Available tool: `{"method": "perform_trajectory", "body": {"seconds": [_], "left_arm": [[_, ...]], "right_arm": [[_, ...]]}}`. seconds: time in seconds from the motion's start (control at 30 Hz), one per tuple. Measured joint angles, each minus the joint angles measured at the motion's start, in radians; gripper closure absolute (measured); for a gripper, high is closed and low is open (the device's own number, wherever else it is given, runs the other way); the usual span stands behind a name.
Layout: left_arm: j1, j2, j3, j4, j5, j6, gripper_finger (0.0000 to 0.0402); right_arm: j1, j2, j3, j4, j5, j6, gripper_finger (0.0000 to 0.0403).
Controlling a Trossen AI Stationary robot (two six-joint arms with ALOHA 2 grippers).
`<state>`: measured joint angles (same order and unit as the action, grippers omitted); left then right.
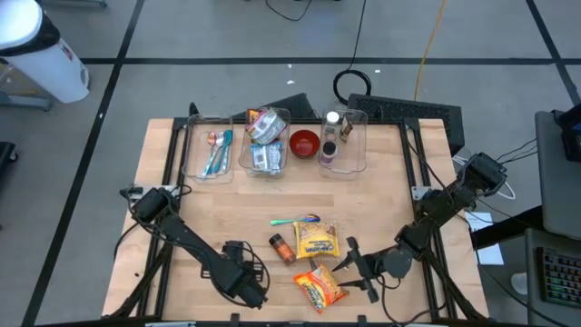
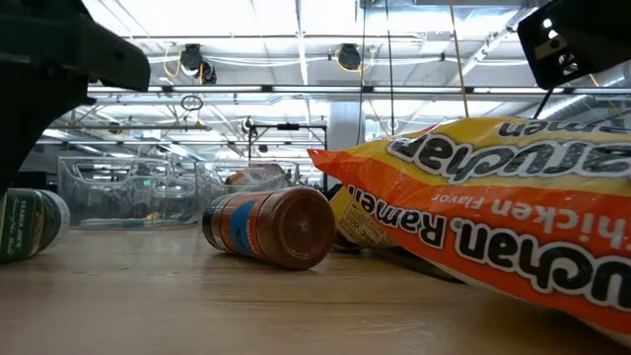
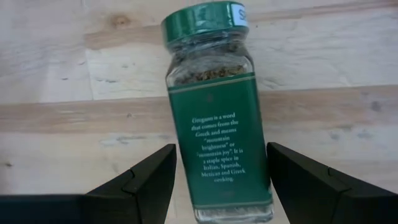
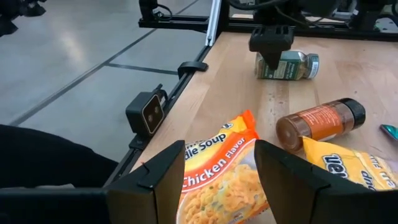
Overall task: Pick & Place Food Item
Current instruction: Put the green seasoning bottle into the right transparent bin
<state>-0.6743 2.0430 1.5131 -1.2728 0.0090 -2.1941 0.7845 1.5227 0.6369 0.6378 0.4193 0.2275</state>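
Left gripper (image 3: 217, 186): jaws open, straddling the green oregano jar (image 3: 217, 112), which lies on its side near the front edge of the surface (image 1: 381, 209). Right gripper (image 4: 217, 180): jaws open, above the orange ramen packet (image 4: 217, 180) at the front edge. The brown spice jar (image 1: 281, 247) lies between both grippers. The low view crops the packet. Bins (image 1: 207, 150) line the far edge
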Motion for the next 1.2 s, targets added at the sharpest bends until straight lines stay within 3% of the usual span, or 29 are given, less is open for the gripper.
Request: {"method": "perform_trajectory", "body": {"seconds": [0.63,0.9,1.2], "left_arm": [[0.001,0.000,-0.009,0.047,-0.035,0.026,0.0147],[0.013,-0.006,-0.120,0.205,-0.018,0.065,0.0147],[0.015,-0.015,-0.126,0.201,-0.008,0.096,0.0156]], "right_arm": [[0.000,0.000,0.000,0.001,0.000,-0.008,0.0218],[0.000,0.000,0.000,0.001,0.000,-0.008,0.0218],[-0.011,0.000,0.000,0.001,-0.001,-0.008,0.0218]]}}
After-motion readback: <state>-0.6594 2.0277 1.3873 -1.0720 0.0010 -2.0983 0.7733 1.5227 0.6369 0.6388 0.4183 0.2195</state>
